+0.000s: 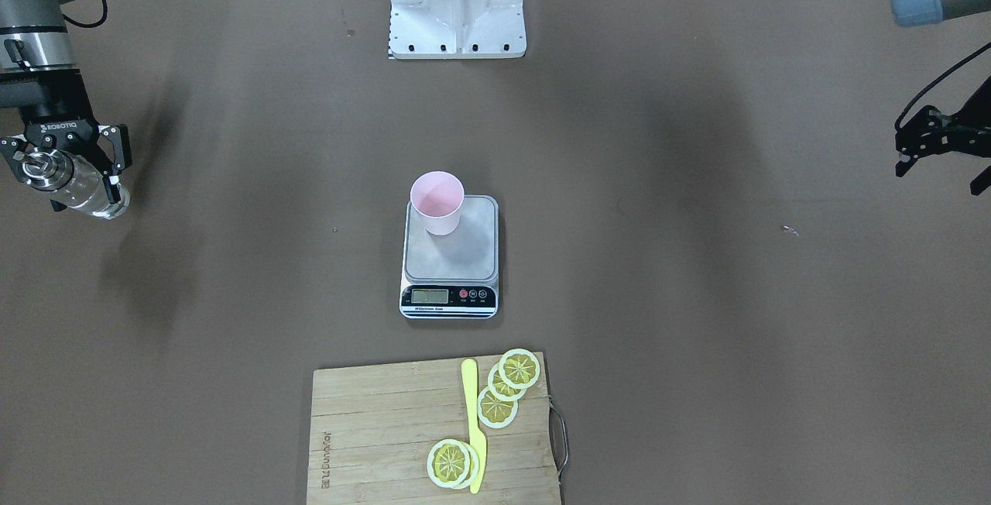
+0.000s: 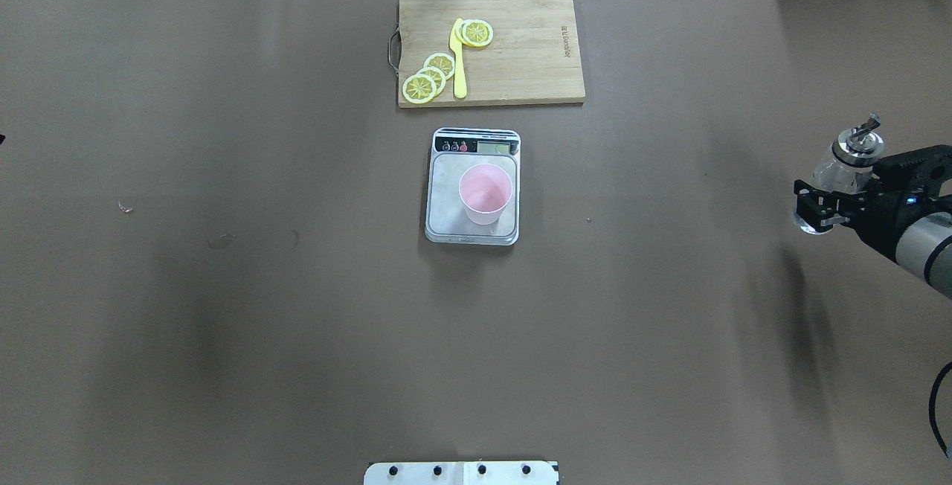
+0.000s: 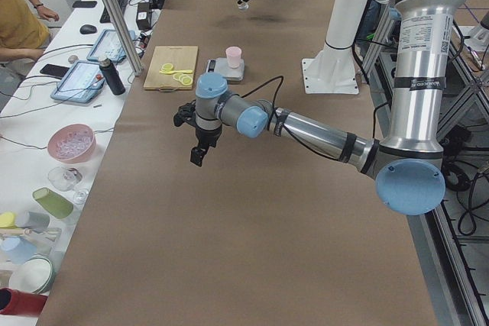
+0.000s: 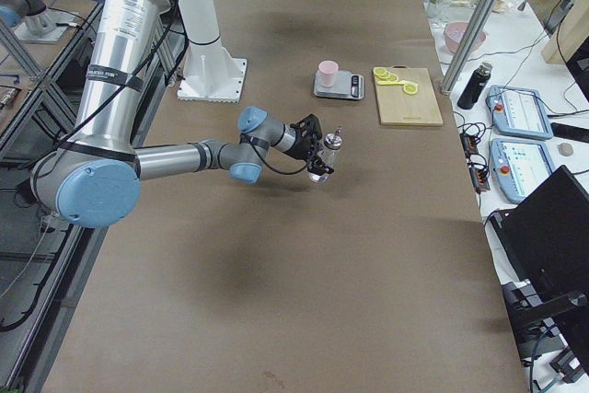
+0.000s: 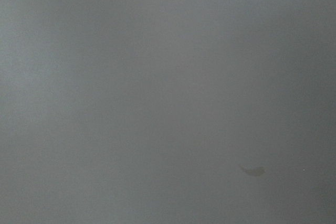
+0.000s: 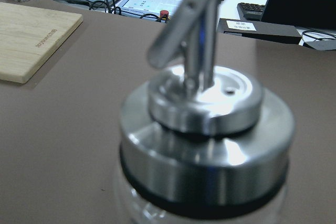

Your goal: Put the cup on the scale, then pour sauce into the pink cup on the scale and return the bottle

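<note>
Centrally, the cup [image 1: 438, 203] stands upright on the scale [image 1: 468, 257] platform. The right gripper [image 1: 66, 172] clamps the bottle [image 1: 97, 199], well apart from the cup; the left gripper [image 1: 941, 172] hangs with fingers spread. Brown table [image 1: 697, 350]; a cutting board [image 1: 372, 412] bears lemon slices [image 1: 497, 406].

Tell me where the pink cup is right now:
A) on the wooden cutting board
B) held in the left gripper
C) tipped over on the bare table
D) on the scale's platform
D: the cup stands upright on the grey platform of the scale, apart from the board.
</note>
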`<state>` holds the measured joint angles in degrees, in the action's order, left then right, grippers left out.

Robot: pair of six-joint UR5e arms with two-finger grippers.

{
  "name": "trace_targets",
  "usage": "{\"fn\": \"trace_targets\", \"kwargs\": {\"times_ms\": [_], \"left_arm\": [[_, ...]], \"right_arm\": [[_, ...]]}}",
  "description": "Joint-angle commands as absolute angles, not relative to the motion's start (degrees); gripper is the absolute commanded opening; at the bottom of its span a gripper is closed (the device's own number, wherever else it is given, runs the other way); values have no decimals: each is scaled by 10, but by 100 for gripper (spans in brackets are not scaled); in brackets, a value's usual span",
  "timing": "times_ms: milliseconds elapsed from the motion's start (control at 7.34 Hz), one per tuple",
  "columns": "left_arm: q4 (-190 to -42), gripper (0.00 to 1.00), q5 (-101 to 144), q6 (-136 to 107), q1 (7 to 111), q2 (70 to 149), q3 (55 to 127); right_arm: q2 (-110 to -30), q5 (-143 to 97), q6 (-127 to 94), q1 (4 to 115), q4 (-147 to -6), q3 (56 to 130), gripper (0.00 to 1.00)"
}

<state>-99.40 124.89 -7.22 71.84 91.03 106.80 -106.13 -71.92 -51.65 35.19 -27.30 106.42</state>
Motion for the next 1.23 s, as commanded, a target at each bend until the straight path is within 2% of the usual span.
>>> {"fn": "trace_targets", "kwargs": {"times_ms": [0, 1090], "left_arm": [[-994, 97, 1249, -72, 719, 907, 1068], [-994, 97, 1250, -73, 719, 907, 1071]], "right_arm": [[-1059, -701, -519, 352, -266, 1056, 0], [-1035, -681, -533, 338, -226, 986, 0]]}}
